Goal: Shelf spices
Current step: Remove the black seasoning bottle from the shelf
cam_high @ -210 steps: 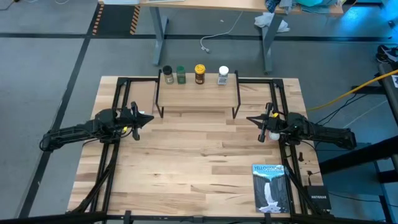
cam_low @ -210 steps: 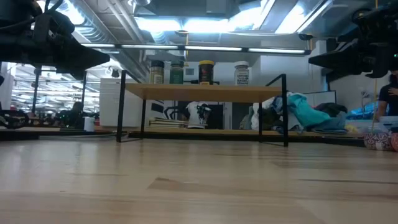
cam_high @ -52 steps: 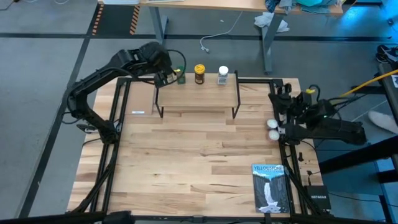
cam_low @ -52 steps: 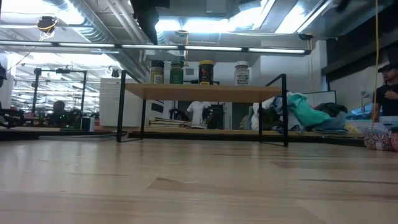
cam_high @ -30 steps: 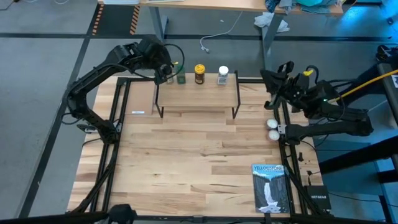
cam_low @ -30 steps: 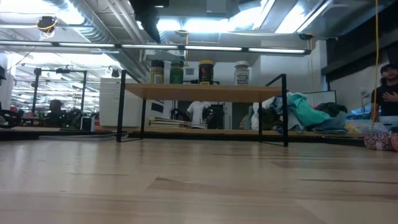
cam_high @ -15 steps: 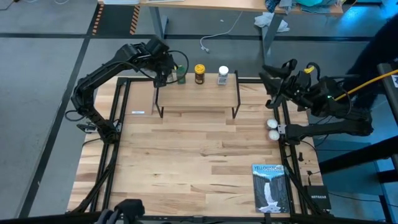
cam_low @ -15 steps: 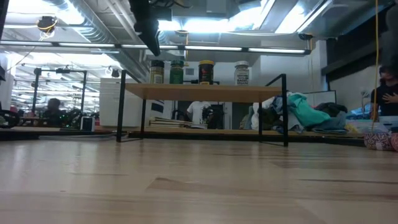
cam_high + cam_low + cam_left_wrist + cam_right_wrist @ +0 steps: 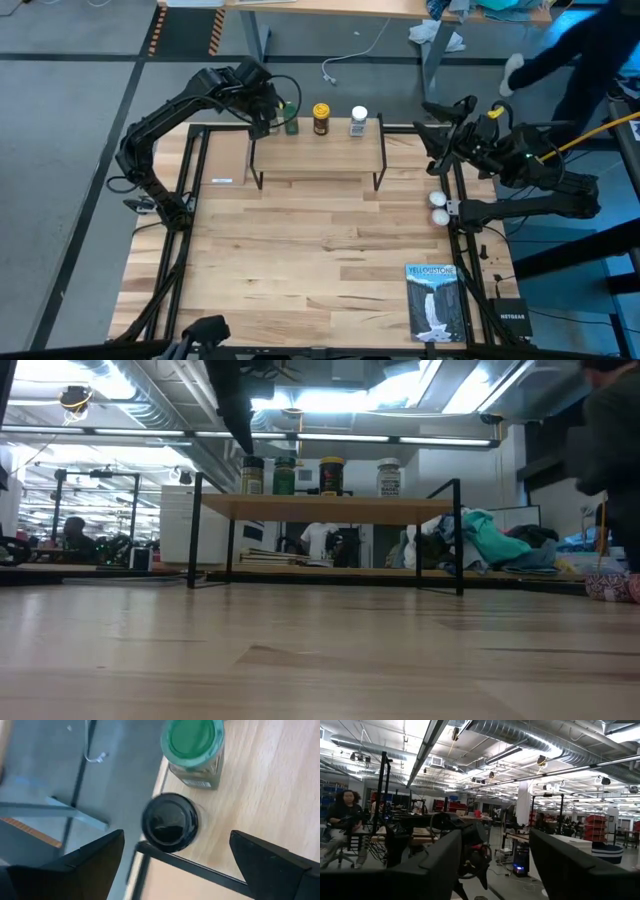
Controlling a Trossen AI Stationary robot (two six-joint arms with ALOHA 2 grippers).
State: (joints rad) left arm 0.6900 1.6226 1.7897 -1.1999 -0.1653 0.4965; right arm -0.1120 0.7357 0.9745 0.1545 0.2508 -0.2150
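The shelf (image 9: 318, 152) stands at the table's far edge, with the spices in a row on its plank: the dark-lidded jar (image 9: 170, 821) at the left end, then the green one (image 9: 290, 123), the amber one (image 9: 321, 118) and the white-lidded one (image 9: 358, 122). My left gripper (image 9: 175, 840) hangs open above the dark-lidded jar, pointing down, one finger on each side of the lid and clear of it. In the high view it covers that jar. My right gripper (image 9: 428, 118) is open and raised beside the shelf's right end, holding nothing.
A blue-and-white book (image 9: 432, 300) lies at the table's near right. Two white balls (image 9: 438, 206) sit by the right arm's base. A person's dark trouser leg and white shoe show beyond the table's far right corner.
My left gripper has risen and moved toward the shelf and the dark-lidded jar. My right gripper has opened while raised by the shelf's right end. A person's leg has come into view at the far right.
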